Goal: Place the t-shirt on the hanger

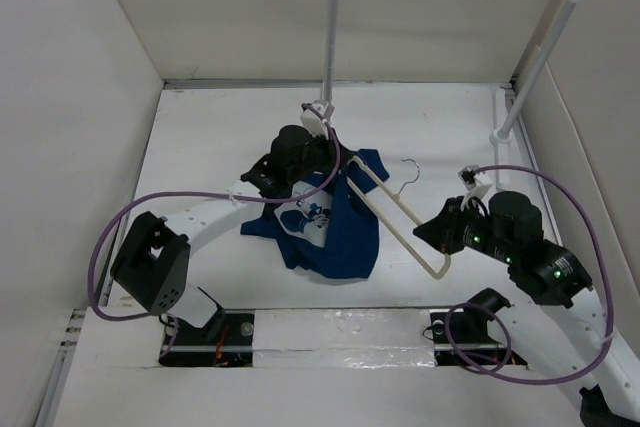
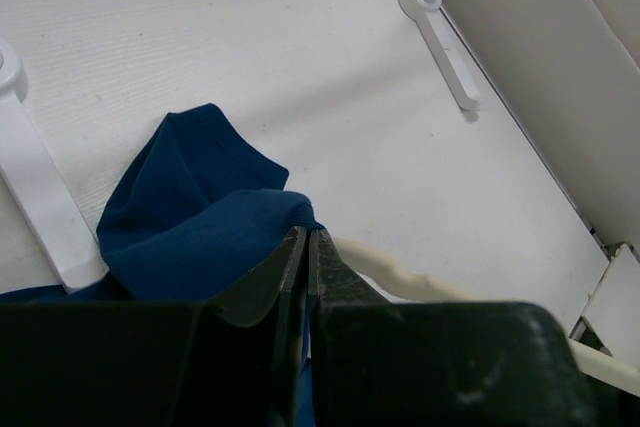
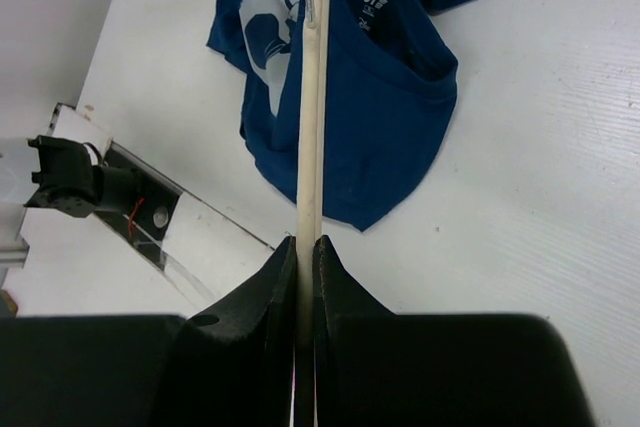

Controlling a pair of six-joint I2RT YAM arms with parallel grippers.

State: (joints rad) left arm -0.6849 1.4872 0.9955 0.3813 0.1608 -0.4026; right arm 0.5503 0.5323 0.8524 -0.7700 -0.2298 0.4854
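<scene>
Clamping the hanger [image 3: 310,97], the right gripper [image 3: 305,252] sits at three o'clock of the t-shirt [image 3: 380,97]. The left gripper [image 2: 305,247] pinches its twelve o'clock edge.

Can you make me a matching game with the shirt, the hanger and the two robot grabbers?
Things:
1. t-shirt
2. hanger
3. left gripper
4. right gripper

Colour or state:
A. cream
B. jaws shut on the hanger
C. dark blue
D. jaws shut on the t-shirt

Pairs: 1-C, 2-A, 3-D, 4-B
</scene>
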